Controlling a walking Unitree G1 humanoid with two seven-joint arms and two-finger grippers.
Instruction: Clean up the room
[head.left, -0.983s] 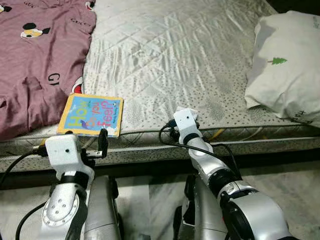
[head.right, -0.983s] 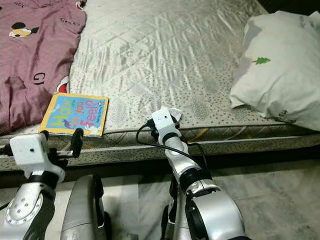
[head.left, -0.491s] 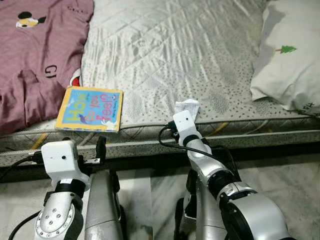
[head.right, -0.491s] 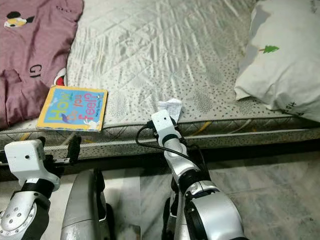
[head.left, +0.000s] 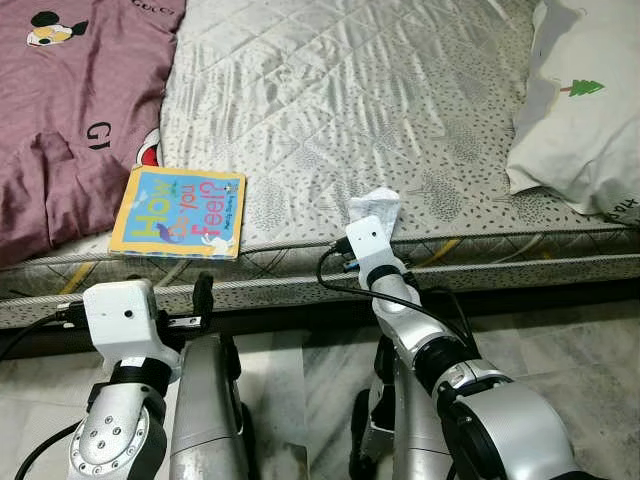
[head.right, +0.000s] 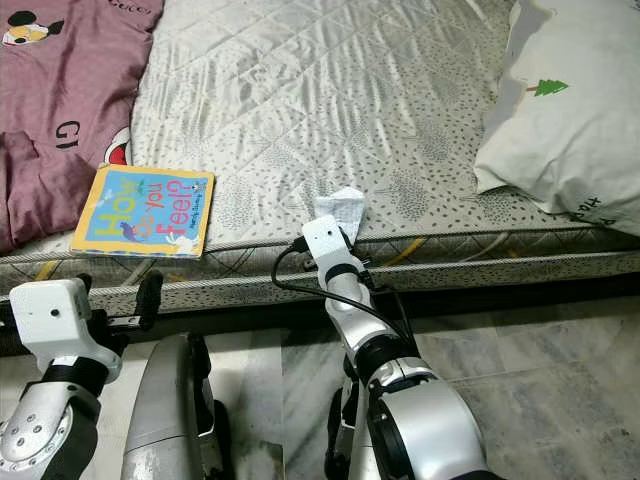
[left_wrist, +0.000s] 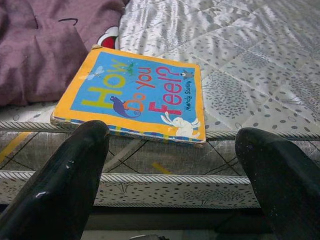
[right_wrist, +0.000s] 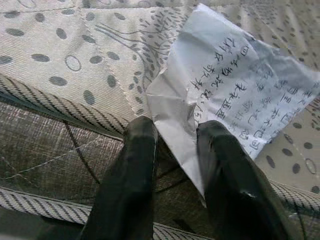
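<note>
Paper scrap (right_wrist: 235, 100), crumpled and handwritten, lies at the near edge of the bed (head.left: 330, 90), one corner between the right hand's (right_wrist: 175, 150) narrowly parted fingers (right_wrist: 135, 165), apparently about to be pinched for lifting away. Low approach from the mattress side probably chosen so the overhanging corner can be nipped. Left hand (left_wrist: 175, 165) spread wide and empty, just below the board book (head.left: 180, 212), likely next. Pillow (head.left: 585, 110) and maroon shirt (head.left: 70, 110) left alone.
</note>
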